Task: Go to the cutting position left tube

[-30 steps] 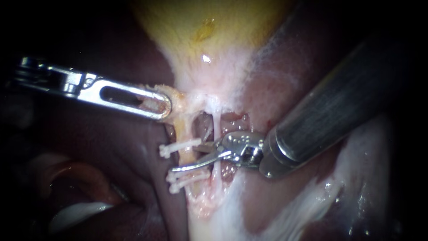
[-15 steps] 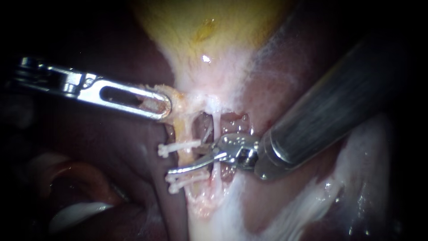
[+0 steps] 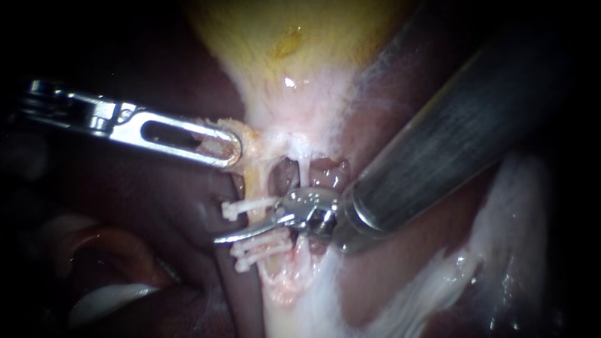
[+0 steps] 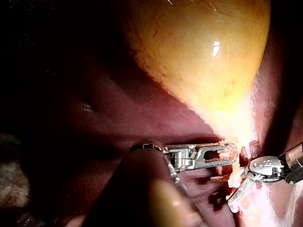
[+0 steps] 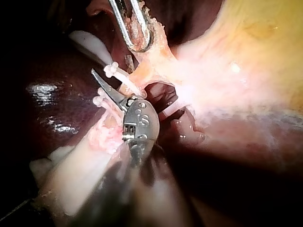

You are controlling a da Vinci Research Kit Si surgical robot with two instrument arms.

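Note:
The left tube (image 3: pixel 255 188), yellowish, runs down from the gallbladder (image 3: pixel 282 44) neck. One white clip (image 3: pixel 247 206) sits across it, with two more clips (image 3: pixel 260 250) lower down. My right instrument (image 3: pixel 247 225) comes in from the upper right with thin blades open. One blade lies across the front of the left tube between the upper and lower clips, and the other is mostly hidden behind the tube. In the right wrist view the blades (image 5: pixel 111 71) straddle that tube. My left instrument (image 3: pixel 226 150) is shut on pale tissue at the gallbladder neck and holds it to the left.
A thin white right tube (image 3: pixel 303 169) runs just right of the left one, close above the right instrument's hinge. Dark liver (image 3: pixel 156 206) lies to the left and below. Pale fatty tissue (image 3: pixel 313 300) spreads below the clips.
My right instrument has slid left and slightly down. Its front blade tip now reaches past the left tube between the clips. The left instrument has held still.

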